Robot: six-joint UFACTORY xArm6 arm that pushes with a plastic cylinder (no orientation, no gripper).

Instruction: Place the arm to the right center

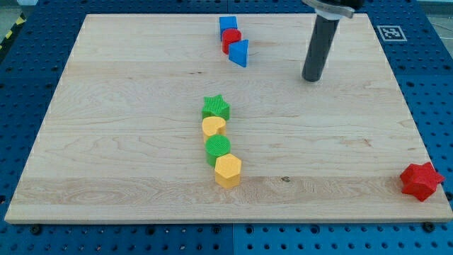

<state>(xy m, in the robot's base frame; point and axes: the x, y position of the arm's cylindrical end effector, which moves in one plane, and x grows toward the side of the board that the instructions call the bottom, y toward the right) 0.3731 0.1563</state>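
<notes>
Right now my tip (pixel 311 78) sits near the surface's (pixel 127 85) top right, clear of the blue triangle (pixel 239 53). No gripper fitted. I should slide it toward the right edge's middle, short of the red star (pixel 420 181).

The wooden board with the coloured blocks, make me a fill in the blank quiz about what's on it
1. The red star sits at the board's bottom ____ corner.
2. The column of four blocks starts with a ____ star at its top.
3. My tip stands to the view's right of the blue ____.

Missing words: right; green; triangle
</notes>
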